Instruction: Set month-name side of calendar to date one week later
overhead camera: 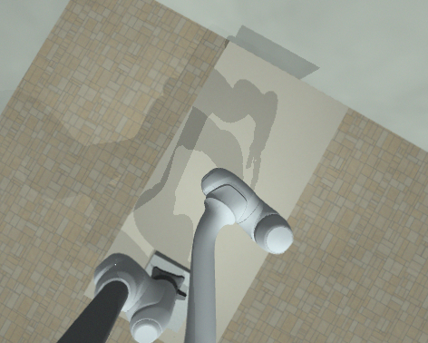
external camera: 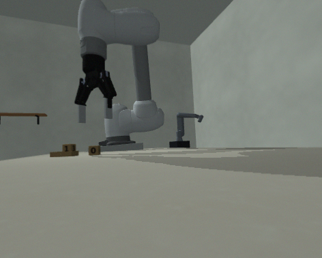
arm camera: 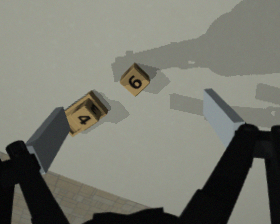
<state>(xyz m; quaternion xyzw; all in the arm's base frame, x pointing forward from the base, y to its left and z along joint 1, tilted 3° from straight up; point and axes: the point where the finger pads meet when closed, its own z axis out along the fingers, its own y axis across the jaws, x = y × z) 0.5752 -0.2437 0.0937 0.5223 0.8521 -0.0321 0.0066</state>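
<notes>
The wooden tray [external camera: 59, 154] [arm camera: 103, 107] lies on the table. One cube [external camera: 69, 147] [arm camera: 83, 120] sits in it, showing a 4 on top in the wrist view and a 1 and part of another digit on its sides in the exterior view. The other cube [external camera: 94, 150] [arm camera: 135, 80] stands on the table beside the tray, with a 0 on a side and a 6 or 9 on top. My gripper [external camera: 95, 113] [arm camera: 134, 110] is open and empty, high above both cubes. The top view shows neither fingers, tray nor cubes. The month's name cannot be read.
The arm [overhead camera: 239, 204] [external camera: 95, 24] reaches over the pale table [overhead camera: 316, 113] and hides part of it in the top view. Its base stands behind the cubes in the exterior view. A wall shelf [external camera: 18, 115] and a second, small arm [external camera: 181, 126] show farther back.
</notes>
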